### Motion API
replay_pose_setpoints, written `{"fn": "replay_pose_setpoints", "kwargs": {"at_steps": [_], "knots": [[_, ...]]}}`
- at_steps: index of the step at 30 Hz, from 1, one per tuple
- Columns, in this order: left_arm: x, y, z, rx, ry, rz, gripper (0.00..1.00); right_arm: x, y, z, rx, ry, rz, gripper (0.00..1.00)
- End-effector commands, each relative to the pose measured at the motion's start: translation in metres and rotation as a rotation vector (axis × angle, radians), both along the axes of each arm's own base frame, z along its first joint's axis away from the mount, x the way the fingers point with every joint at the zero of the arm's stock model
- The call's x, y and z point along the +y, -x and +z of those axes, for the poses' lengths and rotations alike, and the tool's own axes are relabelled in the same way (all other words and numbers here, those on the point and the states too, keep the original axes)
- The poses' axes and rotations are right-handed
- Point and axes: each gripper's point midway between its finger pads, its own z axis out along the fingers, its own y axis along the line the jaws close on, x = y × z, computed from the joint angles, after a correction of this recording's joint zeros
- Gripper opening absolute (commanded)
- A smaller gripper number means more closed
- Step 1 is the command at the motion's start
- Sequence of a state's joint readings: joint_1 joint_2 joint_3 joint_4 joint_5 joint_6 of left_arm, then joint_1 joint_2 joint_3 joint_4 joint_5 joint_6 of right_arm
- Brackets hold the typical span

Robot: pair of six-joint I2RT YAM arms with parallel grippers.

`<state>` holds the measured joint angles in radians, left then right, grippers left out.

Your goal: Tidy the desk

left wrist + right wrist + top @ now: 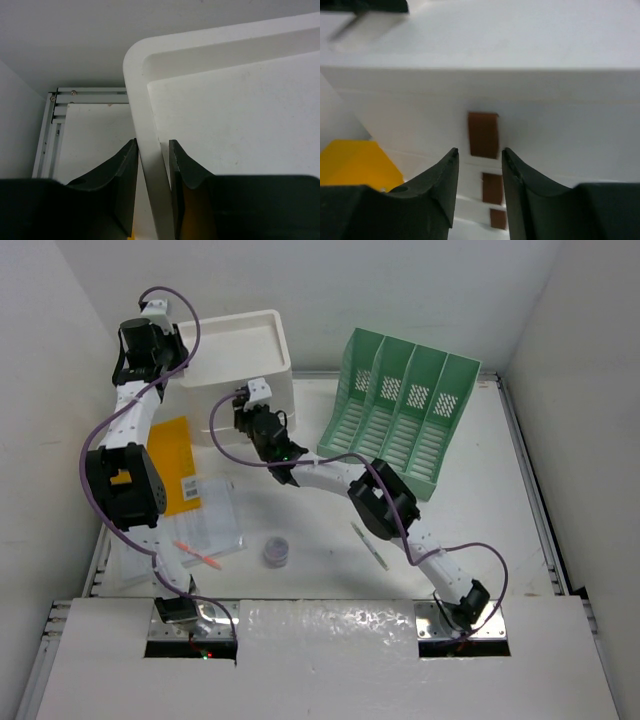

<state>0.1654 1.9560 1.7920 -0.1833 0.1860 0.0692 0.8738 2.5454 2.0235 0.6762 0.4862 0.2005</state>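
Note:
The white desk [480, 500] carries a white three-drawer box [240, 345] at the back left. My left gripper [178, 358] is at the box's left side; in the left wrist view its jaws [152, 160] are shut on the box's top rim [145, 115], one finger on each side. My right gripper [243, 403] is at the box's front. In the right wrist view it [480, 155] is open and empty, its fingers flanking the top drawer's brown tab [483, 134] just short of it. Two more brown tabs [492, 188] lie below.
A green slotted file rack [400, 410] stands at the back right of the box. An orange envelope [175, 465], a clear plastic case [215, 515], an orange pen [197, 552], a small grey round cap [277, 552] and a pale pen [368, 545] lie on the desk.

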Motion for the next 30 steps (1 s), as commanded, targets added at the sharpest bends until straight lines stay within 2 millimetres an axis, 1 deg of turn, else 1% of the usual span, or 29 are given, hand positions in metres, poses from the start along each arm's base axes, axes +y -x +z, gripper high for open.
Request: {"fn": "replay_pose_setpoints", "kwargs": {"at_steps": [1, 2, 3, 4, 5, 7, 9, 10, 11, 12, 13, 14, 15, 16, 17, 18, 19, 20, 21, 22, 23, 24, 25, 26, 28, 29, 30], "knots": [[-0.068, 0.042, -0.058, 0.255, 0.156, -0.22, 0.0, -0.03, -0.008, 0.024, -0.035, -0.055, -0.025, 0.4], [-0.069, 0.042, -0.059, 0.255, 0.162, -0.216, 0.0, -0.031, -0.001, 0.024, -0.038, -0.073, -0.021, 0.44], [-0.068, 0.042, -0.06, 0.255, 0.166, -0.211, 0.0, -0.037, 0.005, 0.031, -0.041, -0.092, -0.045, 0.46], [-0.069, 0.042, -0.061, 0.257, 0.17, -0.211, 0.0, -0.037, 0.017, 0.015, -0.025, -0.089, -0.052, 0.46], [-0.07, 0.041, -0.061, 0.255, 0.173, -0.21, 0.0, -0.041, 0.02, 0.008, -0.017, -0.085, -0.073, 0.46], [-0.07, 0.042, -0.064, 0.262, 0.182, -0.212, 0.0, -0.043, 0.02, -0.011, 0.019, -0.074, -0.122, 0.46], [-0.071, 0.042, -0.063, 0.262, 0.184, -0.214, 0.0, -0.037, 0.011, -0.02, 0.03, -0.067, -0.139, 0.47], [-0.071, 0.042, -0.064, 0.262, 0.184, -0.214, 0.0, -0.033, 0.01, -0.024, 0.03, -0.054, -0.131, 0.46], [-0.071, 0.042, -0.064, 0.262, 0.184, -0.214, 0.0, -0.028, 0.007, -0.014, 0.006, -0.059, -0.122, 0.47], [-0.071, 0.043, -0.063, 0.26, 0.184, -0.214, 0.0, -0.023, 0.006, -0.024, 0.01, -0.043, -0.108, 0.47], [-0.071, 0.042, -0.063, 0.257, 0.184, -0.212, 0.0, -0.02, 0.005, -0.024, 0.012, -0.048, -0.104, 0.47], [-0.07, 0.042, -0.064, 0.257, 0.184, -0.212, 0.0, -0.019, 0.003, -0.02, 0.008, -0.056, -0.102, 0.47], [-0.071, 0.042, -0.063, 0.255, 0.186, -0.212, 0.0, -0.015, 0.005, -0.022, 0.012, -0.054, -0.082, 0.47], [-0.071, 0.042, -0.063, 0.257, 0.188, -0.212, 0.0, -0.016, 0.009, -0.028, 0.027, -0.054, -0.071, 0.47], [-0.071, 0.041, -0.063, 0.255, 0.189, -0.211, 0.0, -0.016, 0.012, -0.029, 0.029, -0.052, -0.062, 0.47], [-0.071, 0.041, -0.062, 0.254, 0.19, -0.212, 0.0, -0.019, 0.016, -0.018, 0.016, -0.066, -0.066, 0.47], [-0.071, 0.041, -0.062, 0.251, 0.189, -0.213, 0.0, -0.02, 0.023, -0.017, 0.018, -0.065, -0.072, 0.47], [-0.071, 0.041, -0.061, 0.249, 0.188, -0.211, 0.0, -0.031, 0.029, -0.016, 0.024, -0.063, -0.101, 0.47], [-0.07, 0.04, -0.06, 0.245, 0.188, -0.21, 0.0, -0.033, 0.034, -0.029, 0.037, -0.047, -0.097, 0.47], [-0.071, 0.039, -0.061, 0.245, 0.185, -0.21, 0.0, -0.035, 0.041, -0.015, 0.027, -0.076, -0.099, 0.48], [-0.07, 0.04, -0.061, 0.247, 0.186, -0.209, 0.0, -0.039, 0.048, -0.026, 0.041, -0.065, -0.083, 0.48], [-0.07, 0.039, -0.062, 0.247, 0.186, -0.209, 0.0, -0.038, 0.052, -0.023, 0.035, -0.084, -0.066, 0.49], [-0.07, 0.039, -0.062, 0.247, 0.187, -0.208, 0.0, -0.033, 0.06, -0.014, 0.035, -0.11, -0.03, 0.5], [-0.07, 0.039, -0.06, 0.244, 0.186, -0.21, 0.0, -0.032, 0.064, -0.016, 0.04, -0.111, -0.02, 0.51], [-0.07, 0.039, -0.061, 0.244, 0.185, -0.209, 0.0, -0.026, 0.067, -0.017, 0.037, -0.114, -0.001, 0.55], [-0.071, 0.039, -0.061, 0.244, 0.186, -0.21, 0.0, -0.022, 0.066, -0.012, 0.027, -0.121, 0.0, 0.56], [-0.07, 0.039, -0.06, 0.244, 0.187, -0.21, 0.0, -0.02, 0.063, -0.013, 0.027, -0.117, -0.002, 0.57]]}}
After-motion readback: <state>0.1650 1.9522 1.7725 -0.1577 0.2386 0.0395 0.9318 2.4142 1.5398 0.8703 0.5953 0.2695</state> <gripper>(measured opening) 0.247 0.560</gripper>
